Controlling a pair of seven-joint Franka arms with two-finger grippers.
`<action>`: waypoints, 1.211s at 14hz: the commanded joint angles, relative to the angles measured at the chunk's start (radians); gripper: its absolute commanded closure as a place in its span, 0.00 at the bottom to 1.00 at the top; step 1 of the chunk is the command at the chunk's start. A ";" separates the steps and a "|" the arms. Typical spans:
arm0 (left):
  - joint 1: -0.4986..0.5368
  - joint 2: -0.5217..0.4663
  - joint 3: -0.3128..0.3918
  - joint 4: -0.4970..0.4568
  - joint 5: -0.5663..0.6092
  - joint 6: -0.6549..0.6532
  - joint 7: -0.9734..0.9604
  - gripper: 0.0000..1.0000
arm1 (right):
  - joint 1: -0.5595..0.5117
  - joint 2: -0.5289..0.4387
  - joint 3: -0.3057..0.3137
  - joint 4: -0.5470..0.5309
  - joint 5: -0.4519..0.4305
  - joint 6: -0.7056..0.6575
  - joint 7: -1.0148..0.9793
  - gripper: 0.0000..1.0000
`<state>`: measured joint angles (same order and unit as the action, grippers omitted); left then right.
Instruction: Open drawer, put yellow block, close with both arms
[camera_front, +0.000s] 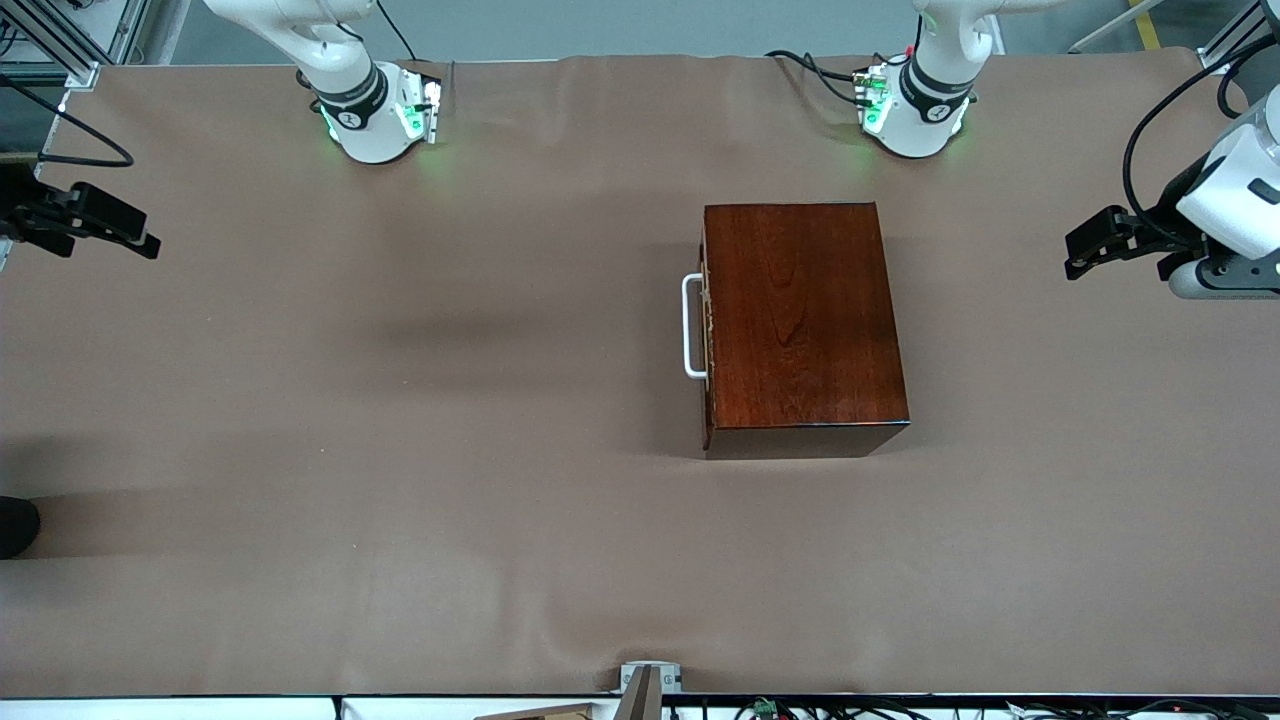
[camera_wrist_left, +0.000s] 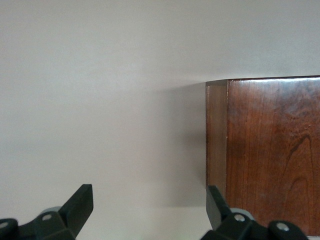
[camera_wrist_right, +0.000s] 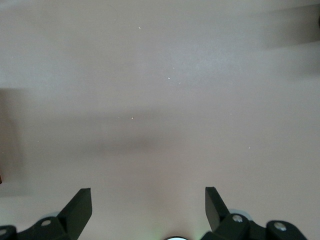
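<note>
Fingers (camera_wrist_left: 80, 205) of your left gripper (camera_wrist_left: 150, 210) and right gripper (camera_wrist_right: 148, 210) are spread wide, and the drawer (camera_front: 706, 330) is shut.

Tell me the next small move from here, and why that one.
Probably bring the right gripper, open over the table's right-arm end, toward the white handle, since the drawer looks shut in the wooden box and its handle faces that end. The left gripper, also open, waits beside the box at the left arm's end. No yellow block is in view.
</note>
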<state>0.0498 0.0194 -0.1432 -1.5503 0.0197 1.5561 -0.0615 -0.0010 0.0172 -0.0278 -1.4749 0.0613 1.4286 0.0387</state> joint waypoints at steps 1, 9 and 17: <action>0.010 -0.009 -0.004 -0.010 -0.020 0.021 0.019 0.00 | -0.002 0.010 0.006 0.011 0.005 0.001 0.004 0.00; 0.007 0.002 -0.006 -0.001 -0.018 0.022 -0.004 0.00 | 0.007 0.010 0.008 0.011 -0.064 -0.011 0.007 0.00; 0.007 0.005 -0.012 -0.002 -0.021 0.029 -0.004 0.00 | -0.001 0.010 0.006 0.011 -0.052 -0.010 0.009 0.00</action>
<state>0.0496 0.0293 -0.1503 -1.5504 0.0196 1.5755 -0.0632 0.0021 0.0247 -0.0242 -1.4749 0.0140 1.4280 0.0373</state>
